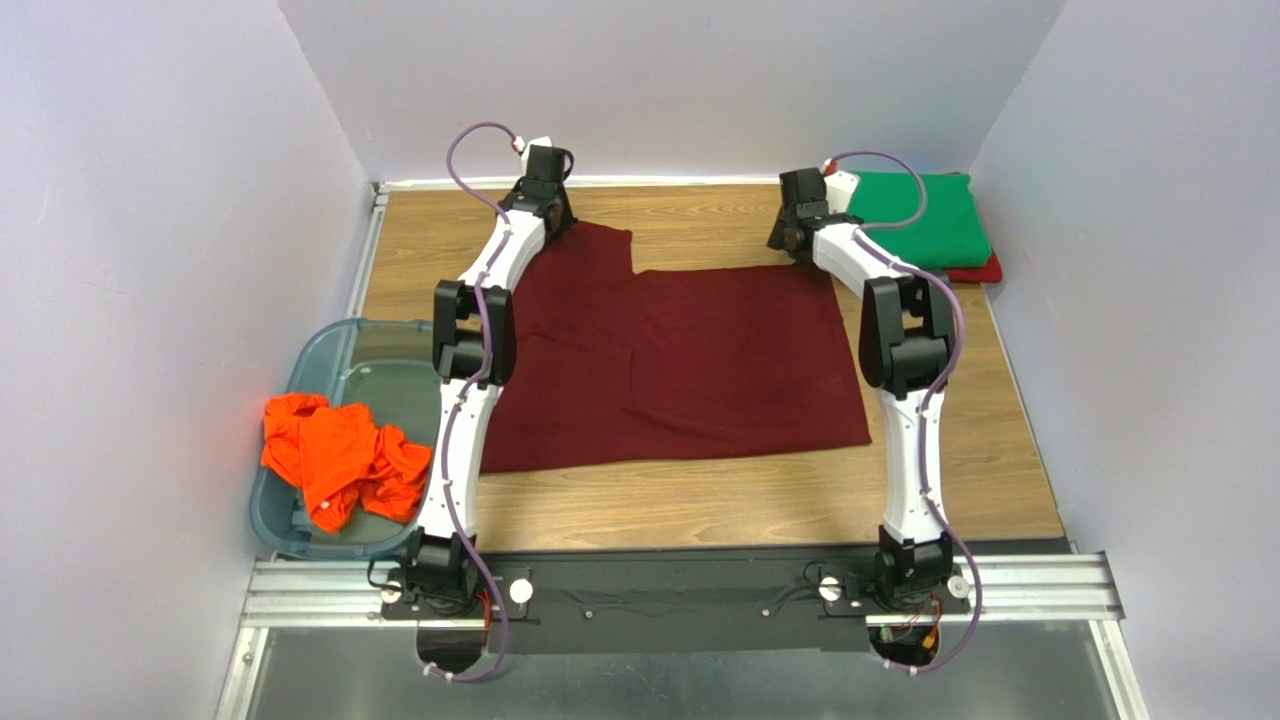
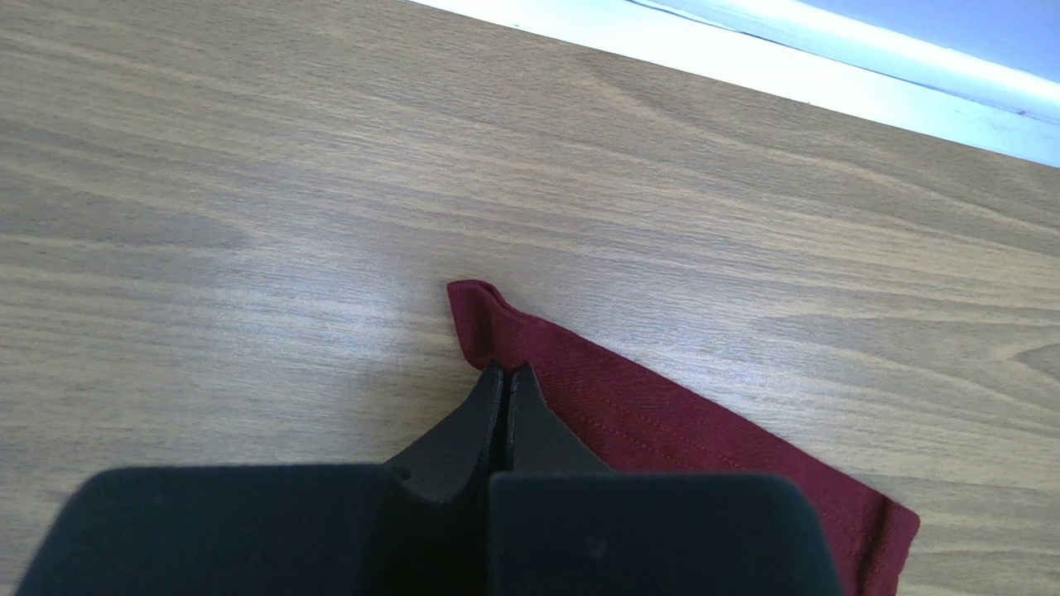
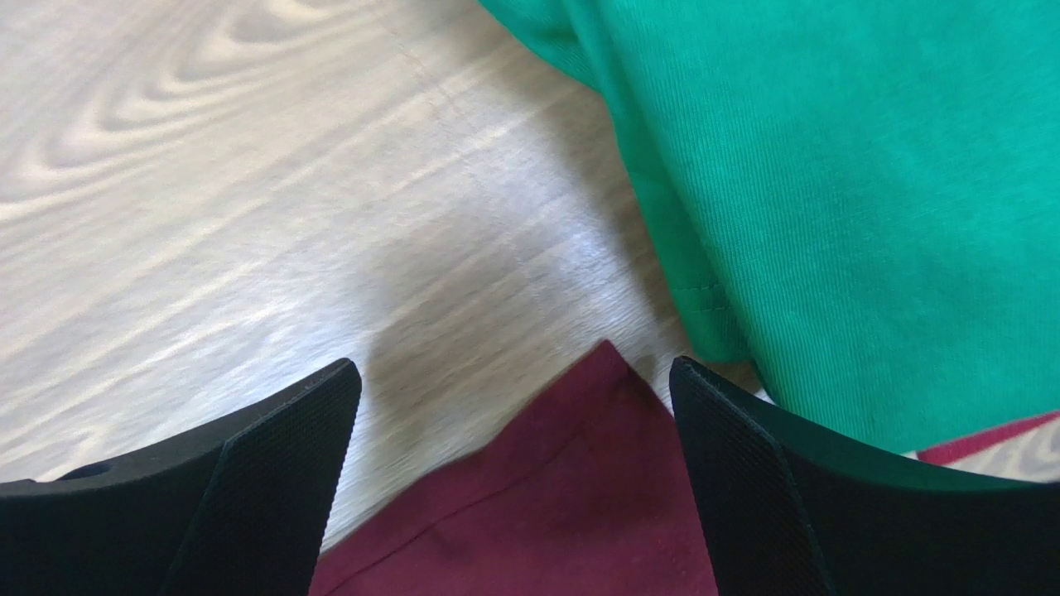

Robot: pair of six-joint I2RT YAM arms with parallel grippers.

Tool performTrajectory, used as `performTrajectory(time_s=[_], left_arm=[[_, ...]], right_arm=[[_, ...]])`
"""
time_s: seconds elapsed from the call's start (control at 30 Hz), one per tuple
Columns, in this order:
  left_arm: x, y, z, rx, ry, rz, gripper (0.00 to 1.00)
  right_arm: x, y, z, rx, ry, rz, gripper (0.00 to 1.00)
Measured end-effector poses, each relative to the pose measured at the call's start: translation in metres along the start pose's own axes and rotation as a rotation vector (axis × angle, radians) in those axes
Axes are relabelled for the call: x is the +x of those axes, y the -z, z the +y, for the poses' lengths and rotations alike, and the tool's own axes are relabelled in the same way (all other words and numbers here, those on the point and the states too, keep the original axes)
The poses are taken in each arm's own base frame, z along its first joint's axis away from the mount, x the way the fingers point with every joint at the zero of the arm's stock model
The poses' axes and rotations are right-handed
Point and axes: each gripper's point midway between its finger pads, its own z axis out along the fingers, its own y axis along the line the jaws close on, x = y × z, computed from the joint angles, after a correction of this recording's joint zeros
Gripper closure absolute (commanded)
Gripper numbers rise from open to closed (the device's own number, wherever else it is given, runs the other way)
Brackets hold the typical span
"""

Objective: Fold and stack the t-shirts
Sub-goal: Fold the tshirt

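Where it lies spread flat across the middle of the wooden table [image 1: 962,450], the dark maroon short-sleeved cloth t-shirt [image 1: 676,360] shows in the top view as a broad sheet with a stepped far edge, higher on the left. The left gripper [image 1: 553,218] stands at that far-left corner. Only the left wrist view shows its state: the black fingers [image 2: 492,416] are pressed together right at the hem, where the cloth's corner curls up a little. Whether any fabric is caught between them cannot be told. The right gripper [image 1: 789,233] hangs over the far-right corner. The right wrist view shows its jaws spread wide apart with the pointed maroon corner between them, touched by neither finger. Just beyond that corner lies the folded green t-shirt [image 3: 846,186], close beside the maroon cloth. A red t-shirt [image 1: 980,273] peeks out from under the green one, and the wrist view catches only a thin strip of it. The top view alone shows the bright orange t-shirt [image 1: 338,450], crumpled in a translucent teal plastic bin [image 1: 323,353] at the table's left edge.
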Motion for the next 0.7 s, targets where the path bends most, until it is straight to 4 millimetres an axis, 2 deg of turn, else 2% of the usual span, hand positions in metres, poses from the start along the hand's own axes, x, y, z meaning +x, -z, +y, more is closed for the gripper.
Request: performTrajectory(time_s=[0.1,0.13,0.17,0.2,0.23,0.4,0.57,0.67,0.7], left_arm=[[-0.0002,0.0000,-0.0002,0.001,0.000,-0.001,1.00],[-0.0003,0.0000,-0.0003,0.001,0.000,-0.001,1.00],[-0.0002,0.0000,-0.0004,0.002,0.000,-0.001,1.00],[0.0000,-0.0001,-0.0004,0.002,0.000,0.000,1.00],[0.0002,-0.0002,-0.0004,0.003,0.000,0.000,1.00],[0.0000,-0.0001,-0.0004,0.005,0.000,-0.002,1.00],[-0.0002,-0.0001,-0.0004,0.006,0.001,-0.003,1.00],[-0.0001,-0.0001,-0.0004,0.007,0.001,-0.002,1.00],[0.0000,-0.0002,-0.0005,0.008,0.000,-0.002,1.00]], right_arm=[[0.0054,-0.0067,-0.0015,0.010,-0.004,0.004,0.10],[0.0060,-0.0073,-0.0019,0.012,-0.004,0.005,0.20],[0.0057,-0.0073,-0.0018,0.011,-0.005,0.004,0.25],[0.0056,-0.0073,-0.0015,0.011,-0.009,0.004,0.36],[0.0060,-0.0075,-0.0018,0.012,-0.009,0.005,0.40],[0.0072,-0.0095,-0.0013,0.010,-0.028,-0.002,0.52],[0.0082,-0.0085,-0.0026,0.008,-0.038,-0.010,0.57],[0.0100,-0.0066,-0.0061,0.017,-0.040,-0.009,0.65],[0.0102,-0.0061,-0.0073,0.020,-0.040,-0.010,0.71]])
